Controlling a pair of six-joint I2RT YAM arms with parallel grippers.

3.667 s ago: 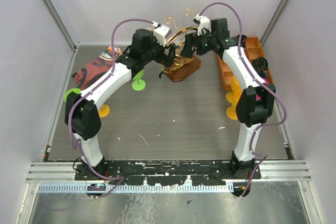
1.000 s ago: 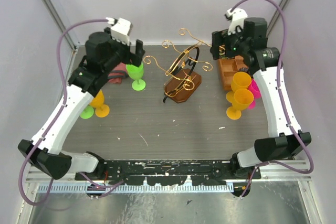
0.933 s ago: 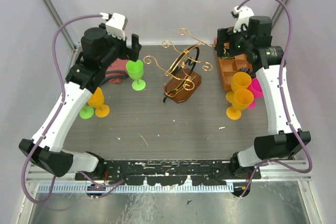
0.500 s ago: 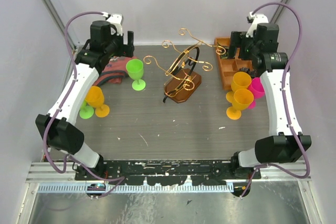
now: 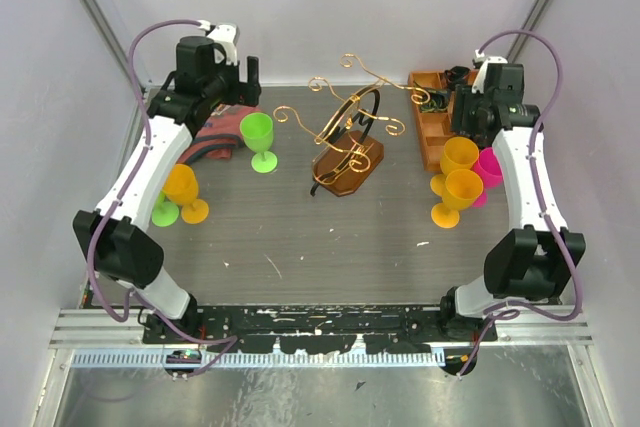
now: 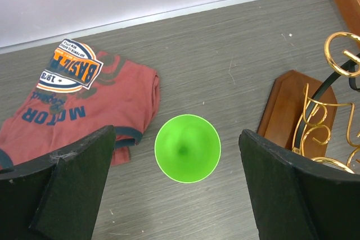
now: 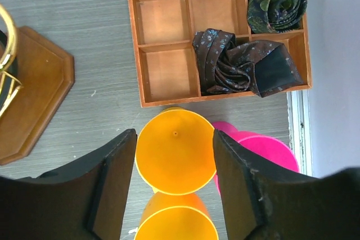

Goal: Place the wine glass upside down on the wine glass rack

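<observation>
The wine glass rack (image 5: 345, 132) is a gold curly-wire stand on a brown wooden base (image 5: 348, 167) at mid-table; its base also shows in the left wrist view (image 6: 292, 111) and the right wrist view (image 7: 34, 94). A green wine glass (image 6: 187, 148) stands upright below my left gripper (image 6: 175, 136), which is wide open. My right gripper (image 7: 174, 134) hangs over an upright orange wine glass (image 7: 175, 155). Its jaws are partly narrowed on either side of the bowl's rim. Contact cannot be made out.
A red T-shirt (image 6: 84, 99) lies left of the green glass. A compartmented wooden tray (image 7: 169, 71) holding rolled ties sits at the back right. A pink glass (image 7: 264, 155) and a second orange glass (image 7: 174, 226) crowd the flanked one. Another orange glass (image 5: 182, 187) stands at the left.
Both arms swung outward from the rack toward the back corners. The right gripper settled over the orange glass and its jaws narrowed. The left gripper stayed wide open.
</observation>
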